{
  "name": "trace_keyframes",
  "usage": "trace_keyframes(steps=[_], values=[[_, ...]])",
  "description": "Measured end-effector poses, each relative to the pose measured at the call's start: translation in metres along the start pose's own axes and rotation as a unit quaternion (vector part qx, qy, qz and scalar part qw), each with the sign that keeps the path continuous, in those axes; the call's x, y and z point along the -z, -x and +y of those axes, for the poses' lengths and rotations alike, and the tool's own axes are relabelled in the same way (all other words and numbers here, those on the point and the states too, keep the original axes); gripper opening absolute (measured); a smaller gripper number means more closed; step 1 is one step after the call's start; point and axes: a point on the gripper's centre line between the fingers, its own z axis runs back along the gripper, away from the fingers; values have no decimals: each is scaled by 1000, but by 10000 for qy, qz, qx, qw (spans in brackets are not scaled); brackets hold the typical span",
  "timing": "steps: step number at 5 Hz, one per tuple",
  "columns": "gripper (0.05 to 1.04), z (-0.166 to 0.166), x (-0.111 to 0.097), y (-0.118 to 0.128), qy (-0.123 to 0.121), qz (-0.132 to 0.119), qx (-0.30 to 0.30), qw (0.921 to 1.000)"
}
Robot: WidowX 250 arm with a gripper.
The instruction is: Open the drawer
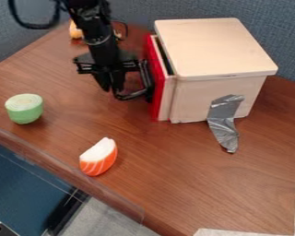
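Drawer [166, 99] of pale wood, red-fronted, sits slightly ajar in its pale wooden box [211, 46], my angular black hand [112, 89] by its looped black handle [134, 95], presumably for pulling, though I can't tell the hand's opening or grip.

Counted one wooden cabinet [215, 48]; one red-fronted drawer [156, 108]; one black handle [134, 94]; one silver duct-tape strip [224, 123]; one green toy vegetable piece [24, 110]; one toy salmon sushi piece [99, 157]; one partly hidden orange item [75, 32]; one wood-grain table [174, 175].
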Motion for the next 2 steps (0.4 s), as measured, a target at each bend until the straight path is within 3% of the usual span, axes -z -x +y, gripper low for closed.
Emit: trace_keyframes(steps=[2], values=[[255,21,-9,8,34,126,-144,9998]])
